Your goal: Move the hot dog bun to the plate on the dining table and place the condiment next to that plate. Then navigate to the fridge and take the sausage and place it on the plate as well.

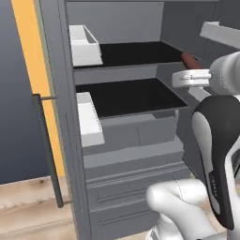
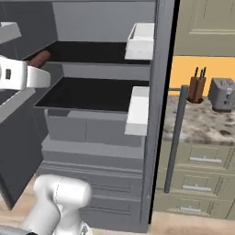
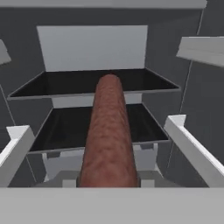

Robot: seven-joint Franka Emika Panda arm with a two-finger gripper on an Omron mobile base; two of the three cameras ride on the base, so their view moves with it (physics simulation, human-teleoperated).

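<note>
A reddish-brown sausage (image 3: 108, 135) runs lengthwise up the middle of the hand view, close to the camera, and it covers the finger tips. My gripper (image 1: 186, 70) is shut on it in front of the open fridge (image 1: 131, 61). From the left base view the sausage (image 1: 190, 60) pokes out just above the white hand, level with the upper dark shelf (image 1: 136, 52). The right base view has the sausage (image 2: 39, 58) at the far left, beside the hand.
White bins (image 1: 86, 44) hang on the open fridge doors on both sides, and a second dark shelf (image 2: 92, 94) sits below. A long door handle (image 2: 176, 137) stands at the right. Beyond it is a counter with a knife block (image 2: 196, 87) and a toaster (image 2: 222, 94).
</note>
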